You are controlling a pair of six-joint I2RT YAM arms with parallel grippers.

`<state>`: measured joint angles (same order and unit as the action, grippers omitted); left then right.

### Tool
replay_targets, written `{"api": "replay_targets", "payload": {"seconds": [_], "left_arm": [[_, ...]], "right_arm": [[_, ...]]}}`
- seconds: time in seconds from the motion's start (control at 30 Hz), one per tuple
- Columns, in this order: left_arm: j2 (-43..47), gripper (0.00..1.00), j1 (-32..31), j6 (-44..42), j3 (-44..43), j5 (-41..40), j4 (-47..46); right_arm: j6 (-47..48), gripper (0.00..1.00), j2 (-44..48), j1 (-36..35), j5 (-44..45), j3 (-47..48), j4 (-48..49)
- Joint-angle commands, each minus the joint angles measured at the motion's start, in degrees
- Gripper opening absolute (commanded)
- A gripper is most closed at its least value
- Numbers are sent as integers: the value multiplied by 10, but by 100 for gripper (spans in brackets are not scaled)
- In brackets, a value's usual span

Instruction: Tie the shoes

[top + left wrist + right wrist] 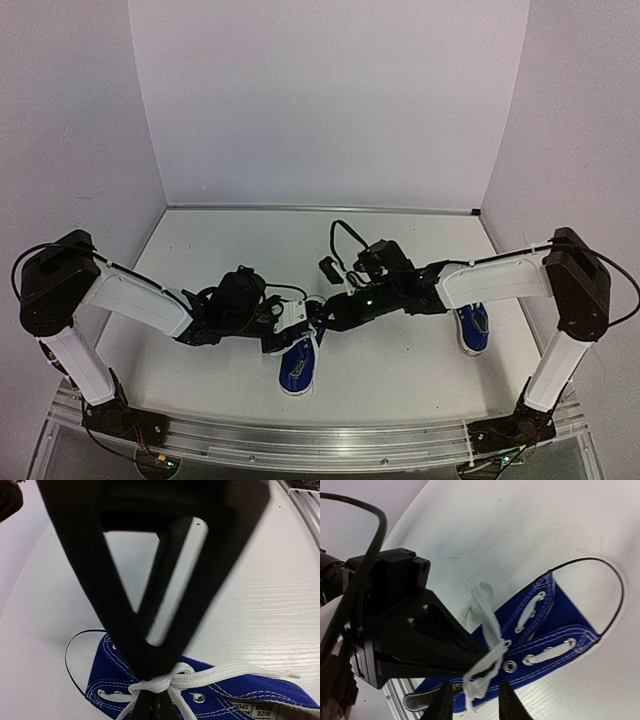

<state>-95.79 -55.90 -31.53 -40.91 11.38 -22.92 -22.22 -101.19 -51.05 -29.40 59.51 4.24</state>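
The shoes point(297, 365) lie on the table point(400, 385), 1 at centre, 1 beneath the right arm point(490, 280); expect soft, limp, slippery laces point(225, 672); your left gripper point(152, 680) is clamped on their crossing; your right gripper point(475, 686) stands parted around 1 loose end; pinch there.

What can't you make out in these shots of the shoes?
Top view: laces of the middle shoe, hidden under left gripper and right gripper; right shoe, half under the right arm.
Left wrist: lace crossing, covered by the blurred right gripper.
Right wrist: whether the loose lace end touches the right gripper.
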Motion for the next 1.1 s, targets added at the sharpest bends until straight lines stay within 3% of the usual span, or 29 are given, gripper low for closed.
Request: {"api": "replay_targets", "payload": {"seconds": [0.0,0.1,0.27,0.67,1.07], "left_arm": [[1,0,-2,2,4,-4,-22],[1,0,-2,0,2,-4,-15],[1,0,-2,-1,2,-7,-10],[-7,0,-2,-8,-6,-9,-1],[-15,0,-2,-9,-14,-9,7]], "right_arm": [[-23,31,45,41,13,-18,29],[-35,25,25,50,34,-15,17],[-38,15,-35,49,-17,7,9],[-65,15,-72,49,-112,17,59],[-90,15,-88,48,-147,11,91]]}}
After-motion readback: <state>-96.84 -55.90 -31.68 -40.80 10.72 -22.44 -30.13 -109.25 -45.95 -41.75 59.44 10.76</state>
